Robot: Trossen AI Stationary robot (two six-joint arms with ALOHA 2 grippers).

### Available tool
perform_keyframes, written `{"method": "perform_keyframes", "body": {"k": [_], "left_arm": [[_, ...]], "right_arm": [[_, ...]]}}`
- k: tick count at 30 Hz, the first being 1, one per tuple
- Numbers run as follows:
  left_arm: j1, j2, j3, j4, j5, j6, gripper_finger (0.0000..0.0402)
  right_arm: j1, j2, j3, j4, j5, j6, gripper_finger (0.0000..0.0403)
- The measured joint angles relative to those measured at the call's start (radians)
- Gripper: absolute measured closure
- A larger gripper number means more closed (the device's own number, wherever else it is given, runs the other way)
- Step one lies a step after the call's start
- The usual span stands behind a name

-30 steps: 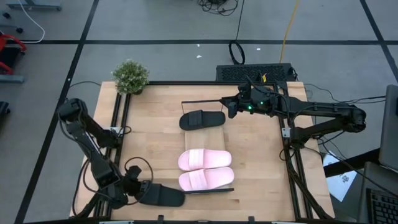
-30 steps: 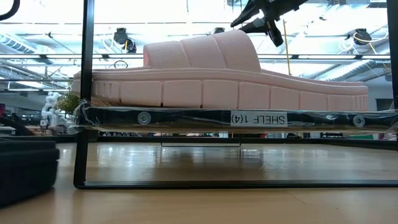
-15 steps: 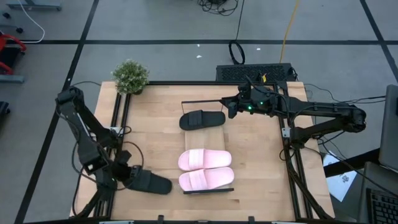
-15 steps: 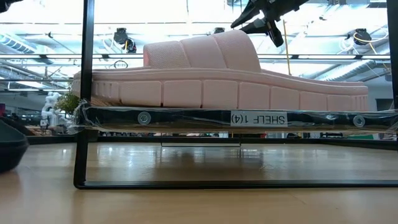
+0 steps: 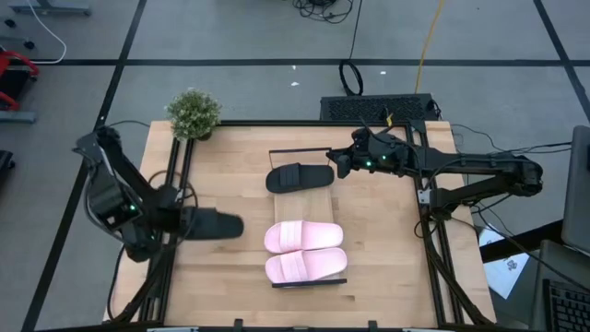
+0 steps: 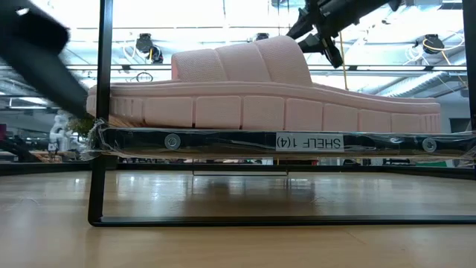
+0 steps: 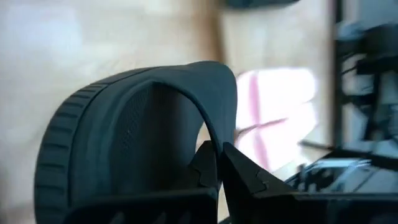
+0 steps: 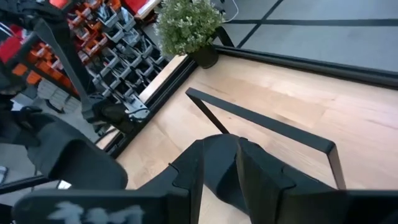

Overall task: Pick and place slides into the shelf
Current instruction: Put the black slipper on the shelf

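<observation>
Potted plant at upper left of the table. Left gripper, left of centre, is clamped tight on a black slide, long axis running left-right, free end pointing right toward the shelf. Mid-frame, two pink slides lie side by side on the shelf's lower half, long axes left-right. Second black slide sits at the shelf's upper end, long axis left-right. Right gripper, fingers part-open, holds nothing, just right of it.
</observation>
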Motion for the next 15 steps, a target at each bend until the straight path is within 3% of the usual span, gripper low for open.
{"method": "perform_keyframes", "body": {"k": [8, 15], "left_arm": [[0.097, 0.001, 0.045, 0.018, -0.27, 0.122, 0.0402], [0.211, 0.002, 0.045, 0.283, -0.397, 0.396, 0.0402]], "right_arm": [[-0.003, -0.001, -0.011, 0.082, 0.004, -0.013, 0.0316], [-0.028, 0.0, -0.011, 0.184, 0.005, -0.035, 0.0316]]}}
